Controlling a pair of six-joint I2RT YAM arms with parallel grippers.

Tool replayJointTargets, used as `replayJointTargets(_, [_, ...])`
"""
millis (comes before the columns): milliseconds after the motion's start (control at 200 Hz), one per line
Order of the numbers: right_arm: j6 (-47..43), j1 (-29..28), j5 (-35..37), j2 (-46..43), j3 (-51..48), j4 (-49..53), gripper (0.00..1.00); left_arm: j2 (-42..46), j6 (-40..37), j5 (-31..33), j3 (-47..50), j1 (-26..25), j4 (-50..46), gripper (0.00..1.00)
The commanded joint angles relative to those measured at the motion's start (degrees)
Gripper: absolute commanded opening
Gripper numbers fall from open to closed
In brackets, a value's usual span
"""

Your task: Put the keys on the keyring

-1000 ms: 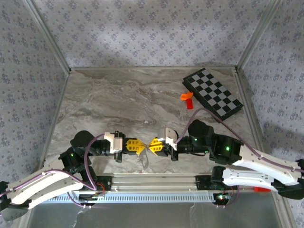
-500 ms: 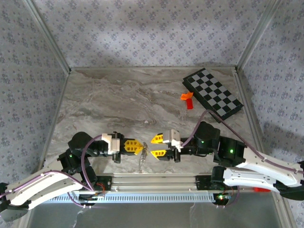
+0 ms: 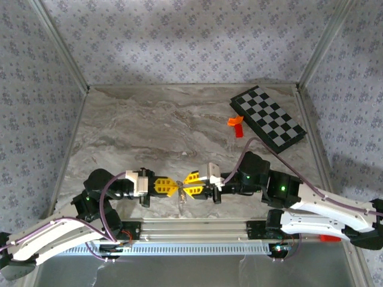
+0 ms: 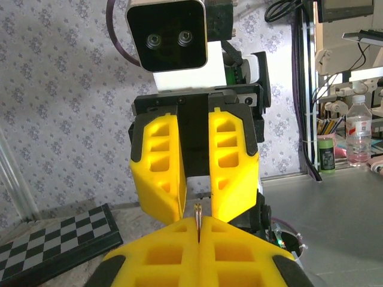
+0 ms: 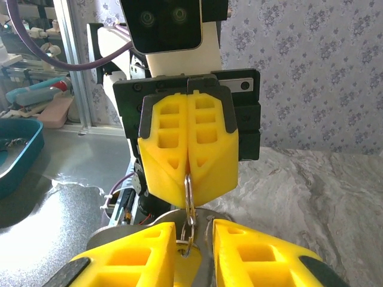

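Note:
Near the table's front edge my two grippers meet tip to tip. My left gripper (image 3: 173,187) (image 4: 198,224) is shut on the keyring (image 4: 197,214), a thin silvery loop seen edge-on between its yellow pads. In the right wrist view the keyring (image 5: 188,191) hangs from the left gripper's closed tips with short chain links below it. A small yellow-headed key (image 5: 194,272) hangs on those links, in the gap of my right gripper (image 5: 194,230) (image 3: 189,184). That gripper's jaws stand apart on either side of key and links. From above, silvery metal (image 3: 180,200) dangles below the tips.
A black-and-white chessboard (image 3: 268,116) (image 4: 54,239) lies at the back right, with orange and red blocks (image 3: 236,124) by its left edge. A metal rail (image 3: 191,230) runs along the near edge between the arm bases. Patterned walls enclose the marble table (image 3: 149,125).
My right gripper opened wide and backed off to the right, then came back to the left gripper's tips with narrower jaws. The left gripper stayed shut on the keyring and shifted slightly.

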State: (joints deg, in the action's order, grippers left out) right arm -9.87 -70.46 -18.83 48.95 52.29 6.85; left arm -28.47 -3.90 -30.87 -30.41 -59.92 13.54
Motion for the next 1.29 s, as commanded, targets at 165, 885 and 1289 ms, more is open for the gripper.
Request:
replayJointTargets(165, [0.3, -0.5, -1.5, 1.7, 0.5, -3.5, 0.30, 1.1, 0.8, -0.9, -0.1, -0.2, 2.5, 0.00])
replayJointTargets(885, [-4.5, -1.0, 6.1, 4.6, 8.4, 13.0, 0.00, -1.1, -3.5, 6.3, -2.3, -0.2, -9.8, 0.17])
replayJointTargets(1289, [-8.9, -1.0, 13.4, 14.6, 22.9, 36.9, 0.00, -5.4, -6.8, 11.3, -9.0, -0.3, -22.1, 0.14])
